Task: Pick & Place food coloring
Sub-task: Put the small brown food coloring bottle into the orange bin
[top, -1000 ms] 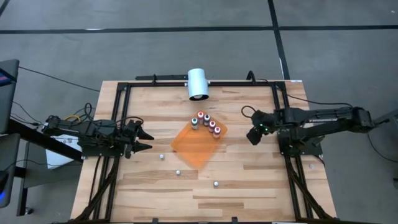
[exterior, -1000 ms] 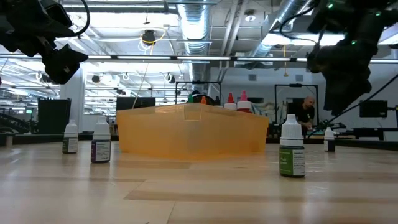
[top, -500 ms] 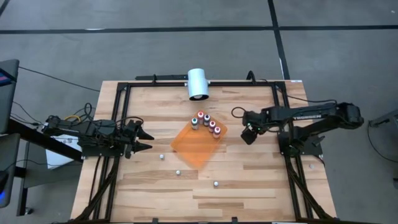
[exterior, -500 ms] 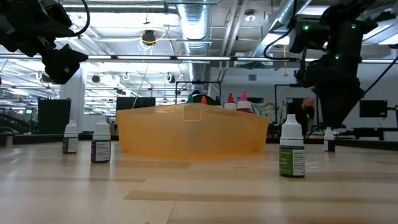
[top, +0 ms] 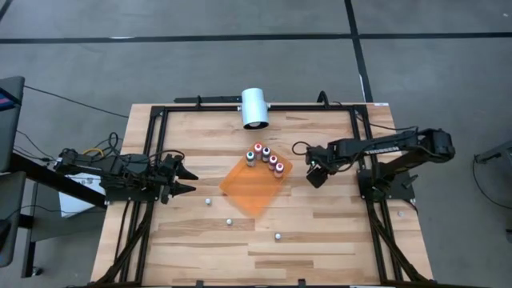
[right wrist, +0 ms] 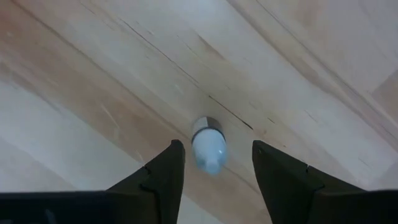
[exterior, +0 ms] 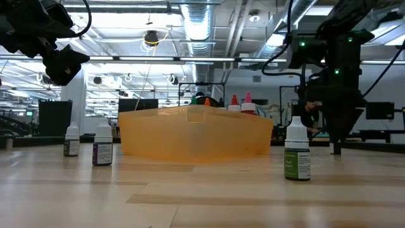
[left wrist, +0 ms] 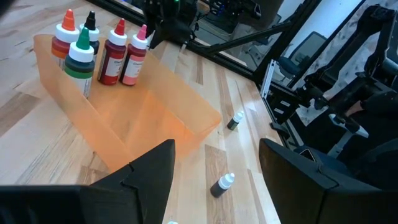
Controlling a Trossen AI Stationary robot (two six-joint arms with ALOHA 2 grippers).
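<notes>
In the high view, the right gripper (top: 314,174) is seen just right of the shallow orange translucent tray (top: 254,186). Five small food coloring bottles with coloured caps (top: 265,157) stand in the tray's far corner; three more tiny white-capped bottles (top: 228,222) are scattered on the near part of the pale wooden table (top: 320,232). The left gripper (top: 182,178) is parked at the left, unchanged.

In the low view, the right arm has been lowered over a small dark bottle (exterior: 336,144).

In the left wrist view, the left fingers are held wide apart.

In the right wrist view, a white-capped bottle (right wrist: 207,142) is framed between spread fingers, not yet touched; a grasp is judged imminent.
</notes>
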